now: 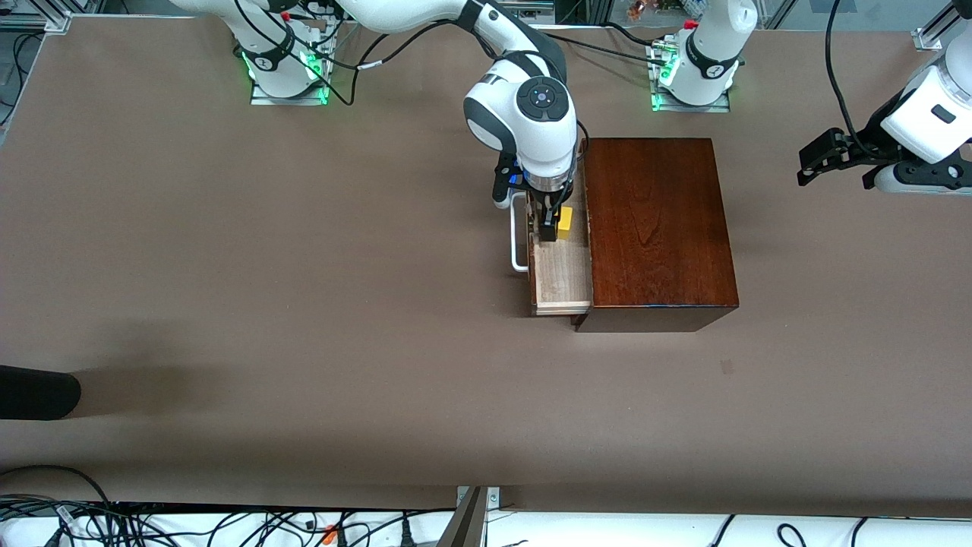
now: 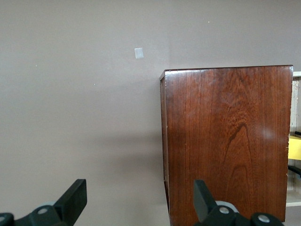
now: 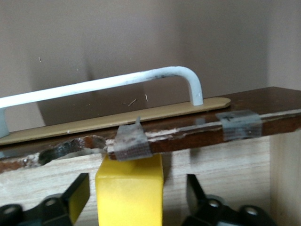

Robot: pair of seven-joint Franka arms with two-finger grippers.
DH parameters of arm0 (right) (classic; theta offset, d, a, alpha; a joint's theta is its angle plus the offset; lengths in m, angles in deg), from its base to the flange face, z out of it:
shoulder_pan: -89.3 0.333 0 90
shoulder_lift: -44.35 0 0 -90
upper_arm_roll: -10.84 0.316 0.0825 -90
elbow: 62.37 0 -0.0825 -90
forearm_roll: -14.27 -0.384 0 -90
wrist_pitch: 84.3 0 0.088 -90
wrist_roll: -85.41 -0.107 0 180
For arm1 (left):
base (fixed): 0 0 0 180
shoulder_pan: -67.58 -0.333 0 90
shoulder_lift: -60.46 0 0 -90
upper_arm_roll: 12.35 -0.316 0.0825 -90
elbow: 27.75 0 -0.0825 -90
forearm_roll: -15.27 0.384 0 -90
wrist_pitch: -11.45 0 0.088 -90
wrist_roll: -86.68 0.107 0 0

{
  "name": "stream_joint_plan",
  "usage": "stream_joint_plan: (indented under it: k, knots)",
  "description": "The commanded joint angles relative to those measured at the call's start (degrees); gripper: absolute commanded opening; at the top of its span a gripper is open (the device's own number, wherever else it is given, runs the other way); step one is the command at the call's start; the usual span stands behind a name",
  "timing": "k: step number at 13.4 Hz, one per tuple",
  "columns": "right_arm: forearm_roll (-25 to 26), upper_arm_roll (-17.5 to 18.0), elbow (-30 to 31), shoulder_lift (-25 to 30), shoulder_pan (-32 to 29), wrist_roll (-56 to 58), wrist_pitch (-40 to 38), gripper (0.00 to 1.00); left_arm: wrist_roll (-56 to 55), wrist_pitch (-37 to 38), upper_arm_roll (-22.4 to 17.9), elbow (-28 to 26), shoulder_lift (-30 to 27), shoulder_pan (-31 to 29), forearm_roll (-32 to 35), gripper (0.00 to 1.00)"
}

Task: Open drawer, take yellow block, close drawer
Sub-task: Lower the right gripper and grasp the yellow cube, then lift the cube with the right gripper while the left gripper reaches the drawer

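The drawer [image 1: 562, 277] stands pulled out of the dark wooden box [image 1: 657, 228] toward the right arm's end of the table, with its white handle [image 1: 518, 239] outermost. The yellow block [image 1: 565, 222] sits in the drawer's tray. My right gripper [image 1: 557, 223] is down in the tray, open, with one finger on each side of the block and a gap on both sides. In the right wrist view the block [image 3: 129, 193] stands between the fingers [image 3: 77, 194], next to the drawer front [image 3: 197, 129] and handle [image 3: 108, 84]. My left gripper [image 1: 818, 163] waits open and empty beside the box [image 2: 225, 141].
A small pale mark [image 1: 727, 368] lies on the brown table, nearer the front camera than the box. A black object [image 1: 36, 392] juts in at the right arm's end of the table. Cables run along the edge nearest the camera.
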State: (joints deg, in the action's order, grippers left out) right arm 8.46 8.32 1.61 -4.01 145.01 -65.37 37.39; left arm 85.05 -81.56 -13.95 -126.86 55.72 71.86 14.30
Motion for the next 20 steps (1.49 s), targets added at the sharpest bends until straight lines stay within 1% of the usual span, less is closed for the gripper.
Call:
stream_joint_plan:
  k: [1,3,4,8,9,10,11,14,15,16,18,20]
  knots:
    - [0.4,-0.2,-2.0,-0.8,0.4,-0.3,-0.3,0.23,1.4,1.6,-0.2,2.2,0.9,0.2,1.1,1.0]
    - [0.3,-0.3,-2.0,0.2,0.4,0.0,-2.1,0.2,1.4,1.6,-0.2,2.2,0.9,0.2,1.1,1.0]
    - [0.2,-0.3,-2.1,0.5,0.2,0.4,-4.1,0.2,1.4,1.6,-0.1,2.2,0.9,0.2,1.1,1.0]
    - [-0.9,-0.1,-4.7,5.6,-1.6,3.1,-13.9,0.2,1.3,1.7,-0.1,2.2,0.8,0.2,1.2,1.0]
    - [-3.3,0.0,-4.7,7.5,-2.8,4.7,-15.9,0.2,1.4,1.7,-0.1,2.2,0.9,0.2,1.2,1.0]
    - [-5.6,0.0,-4.7,9.3,-3.9,7.2,-18.3,0.2,1.3,1.7,-0.1,2.2,0.9,0.2,1.1,1.0]
    - [-6.3,0.0,-4.7,10.9,-5.2,10.3,-20.8,0.2,1.3,1.7,-0.1,2.2,0.9,0.2,1.1,1.0]
    - [-6.8,-0.8,-2.6,16.0,-8.7,26.8,-28.8,0.2,2.2,1.7,0.2,2.3,0.9,0.5,1.2,1.0]
    - [-6.9,-1.9,-1.2,17.7,-10.1,32.7,-30.4,0.2,3.2,1.8,0.3,2.3,1.0,0.7,1.2,1.0]
    - [-6.9,-3.5,1.5,19.9,-11.1,39.9,-31.2,0.2,3.8,1.8,0.2,2.3,1.1,1.0,1.2,1.0]
    - [-6.9,-9.0,8.0,24.5,-11.2,54.8,-31.9,0.2,4.5,4.6,0.5,2.4,1.1,1.3,0.6,1.0]
    - [-6.9,-14.9,14.3,28.3,-11.2,68.5,-32.0,0.2,5.8,7.0,3.5,2.3,1.2,1.4,0.5,1.0]
